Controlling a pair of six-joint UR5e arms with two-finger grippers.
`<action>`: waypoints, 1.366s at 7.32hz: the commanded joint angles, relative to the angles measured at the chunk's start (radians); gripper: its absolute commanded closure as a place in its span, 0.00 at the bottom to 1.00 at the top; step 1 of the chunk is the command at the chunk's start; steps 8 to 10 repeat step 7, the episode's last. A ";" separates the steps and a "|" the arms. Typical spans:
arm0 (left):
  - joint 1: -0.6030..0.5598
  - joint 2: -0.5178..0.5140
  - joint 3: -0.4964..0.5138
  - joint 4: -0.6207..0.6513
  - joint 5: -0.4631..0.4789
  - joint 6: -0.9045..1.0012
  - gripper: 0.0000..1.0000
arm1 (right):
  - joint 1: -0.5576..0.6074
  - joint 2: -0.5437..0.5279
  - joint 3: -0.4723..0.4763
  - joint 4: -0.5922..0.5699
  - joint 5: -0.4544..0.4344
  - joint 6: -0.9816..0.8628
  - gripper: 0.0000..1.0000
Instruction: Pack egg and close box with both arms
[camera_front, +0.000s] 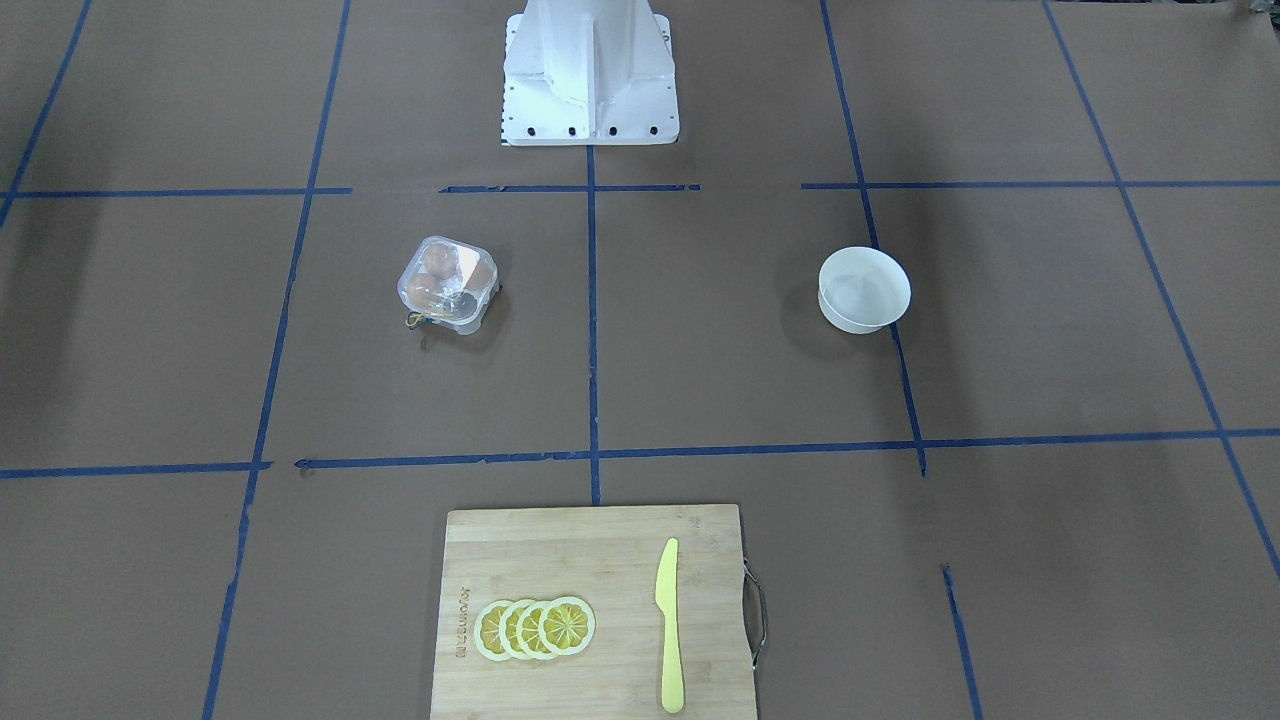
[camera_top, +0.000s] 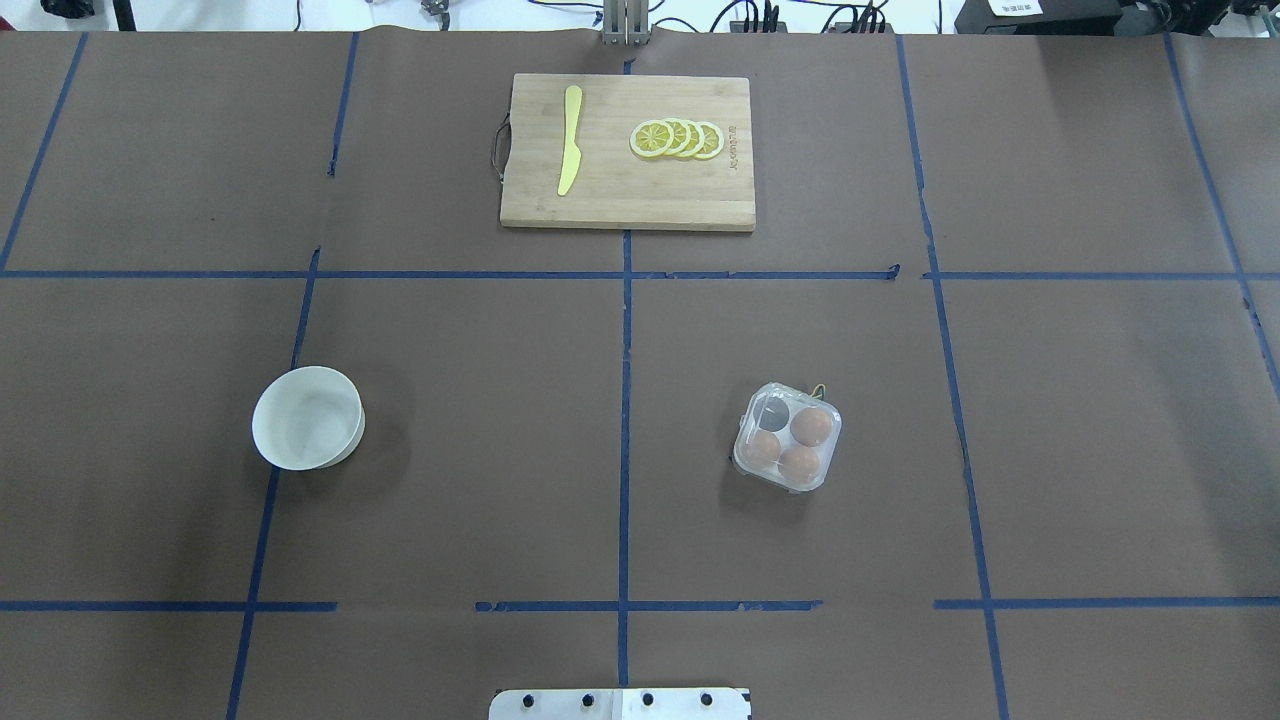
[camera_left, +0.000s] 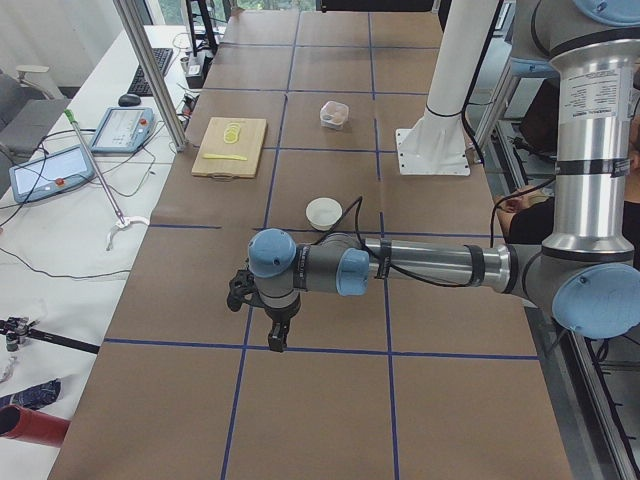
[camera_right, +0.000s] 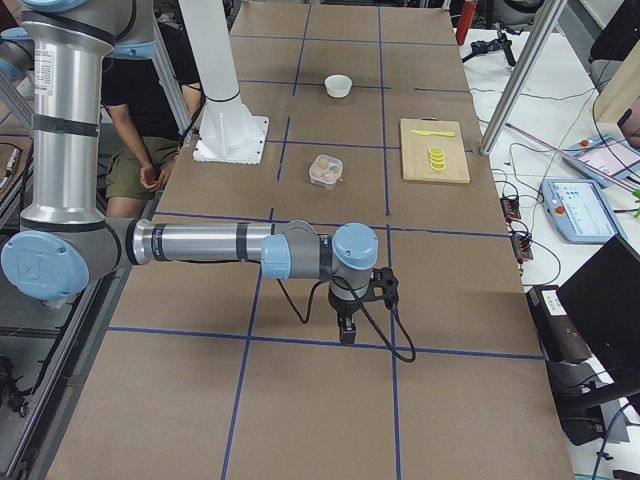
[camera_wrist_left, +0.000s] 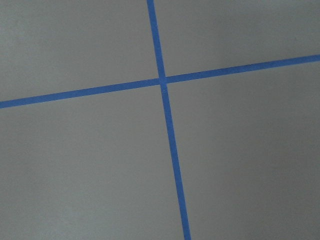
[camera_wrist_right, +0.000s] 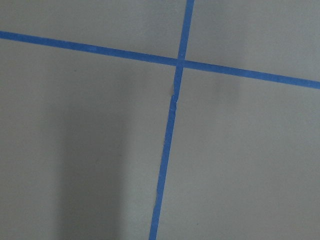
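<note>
The clear egg box stands right of the table's middle, with its lid lying over the cells. It also shows in the front view. Three tan eggs sit in it and one cell looks empty. A yellowish cord hangs at one corner. My left gripper shows only in the left side view, hanging over bare table far from the box. My right gripper shows only in the right side view, also far from the box. I cannot tell whether either is open. Both wrist views show only paper and blue tape.
A round white bowl stands left of the middle. A bamboo cutting board lies at the far edge with a yellow knife and lemon slices. The white pedestal stands at the robot's side.
</note>
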 joint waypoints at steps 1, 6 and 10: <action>-0.001 -0.024 0.009 -0.003 0.018 0.001 0.00 | -0.006 -0.010 0.001 0.001 0.005 -0.001 0.00; -0.082 -0.029 0.017 0.016 0.096 0.008 0.00 | -0.038 -0.013 0.000 0.008 0.032 0.001 0.00; -0.093 -0.032 0.005 0.077 0.098 0.008 0.00 | -0.038 -0.011 -0.002 0.008 0.040 0.001 0.00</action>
